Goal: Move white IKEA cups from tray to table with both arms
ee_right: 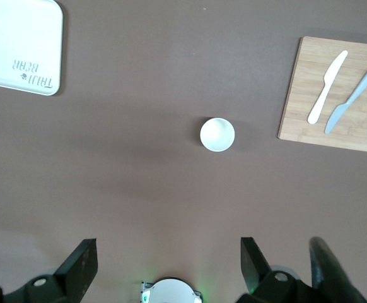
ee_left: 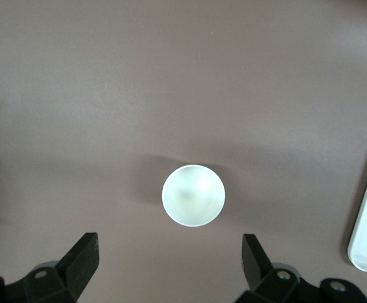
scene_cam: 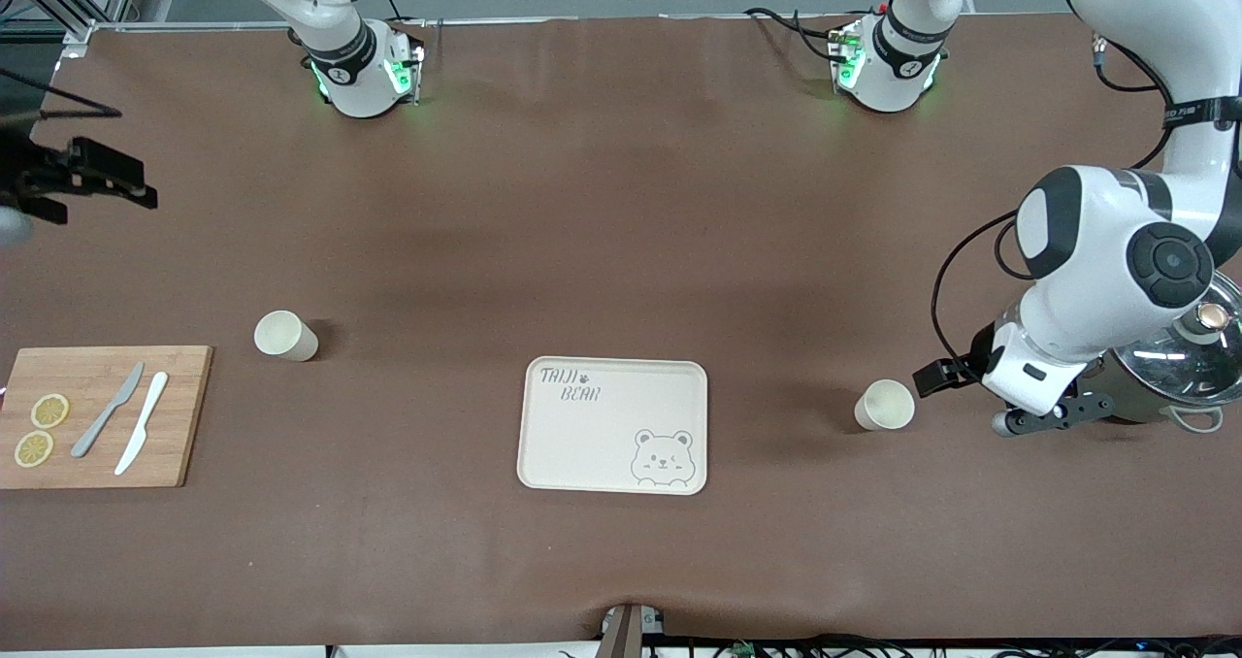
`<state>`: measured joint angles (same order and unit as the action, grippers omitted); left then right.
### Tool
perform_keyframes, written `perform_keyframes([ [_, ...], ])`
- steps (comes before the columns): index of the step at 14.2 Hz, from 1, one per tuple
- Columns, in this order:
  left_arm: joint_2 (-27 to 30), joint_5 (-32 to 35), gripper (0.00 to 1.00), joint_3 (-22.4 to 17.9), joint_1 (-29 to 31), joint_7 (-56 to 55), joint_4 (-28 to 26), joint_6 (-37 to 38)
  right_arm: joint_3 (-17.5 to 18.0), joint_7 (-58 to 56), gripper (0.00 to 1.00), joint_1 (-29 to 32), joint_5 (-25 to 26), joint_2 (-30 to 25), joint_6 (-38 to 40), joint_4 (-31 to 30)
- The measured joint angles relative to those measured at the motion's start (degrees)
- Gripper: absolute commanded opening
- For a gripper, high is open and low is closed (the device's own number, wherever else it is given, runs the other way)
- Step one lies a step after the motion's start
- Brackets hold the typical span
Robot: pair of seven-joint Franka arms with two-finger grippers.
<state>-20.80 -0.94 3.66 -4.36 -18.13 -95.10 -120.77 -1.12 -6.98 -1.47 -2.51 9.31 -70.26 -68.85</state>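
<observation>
Two white cups stand upright on the brown table. One cup (scene_cam: 286, 335) (ee_right: 217, 134) is toward the right arm's end, beside a cutting board. The other cup (scene_cam: 884, 405) (ee_left: 193, 195) is toward the left arm's end, beside the tray. My left gripper (scene_cam: 970, 396) (ee_left: 169, 246) hangs well above the table next to that second cup, open, with nothing between its fingers. My right gripper (scene_cam: 97, 178) (ee_right: 169, 249) is high over the right arm's end of the table, open and empty, well away from its cup.
A cream bear-print tray (scene_cam: 602, 435) (ee_right: 19, 44) lies mid-table. A wooden cutting board (scene_cam: 175, 415) (ee_right: 297, 113) holds two knives and lemon slices at the right arm's end. A pot with a glass lid (scene_cam: 1189, 357) sits under the left arm's wrist.
</observation>
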Motion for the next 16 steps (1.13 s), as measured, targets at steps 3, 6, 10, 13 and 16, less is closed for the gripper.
perform_keyframes([
  [3, 2.1, 0.0, 1.0, 0.1, -0.1, 0.0, 0.2, 2.1, 0.0, 0.9, 1.0, 0.0, 0.0, -3.3, -0.2, -3.1],
  [6, 3.6, 0.0, 1.0, 0.7, -0.3, 0.0, 2.5, 8.7, 0.0, 3.7, 1.0, -0.4, 0.1, -4.8, -0.4, -4.5],
  [10, 6.5, 0.0, 1.0, 0.7, -0.3, 0.6, 4.5, 11.7, -0.3, 5.5, 1.0, -0.7, 0.2, -5.0, -1.3, -6.7],
  [13, 7.7, 0.1, 1.0, 0.4, 0.1, 1.5, 5.6, 13.1, -0.6, 8.5, 1.0, -0.6, 0.2, -7.6, -4.9, -11.5],
  [16, 8.3, 0.1, 1.0, 0.2, 0.2, 1.6, 7.3, 16.1, -0.7, 9.9, 1.0, -0.6, 0.9, -10.7, -7.8, -15.8],
])
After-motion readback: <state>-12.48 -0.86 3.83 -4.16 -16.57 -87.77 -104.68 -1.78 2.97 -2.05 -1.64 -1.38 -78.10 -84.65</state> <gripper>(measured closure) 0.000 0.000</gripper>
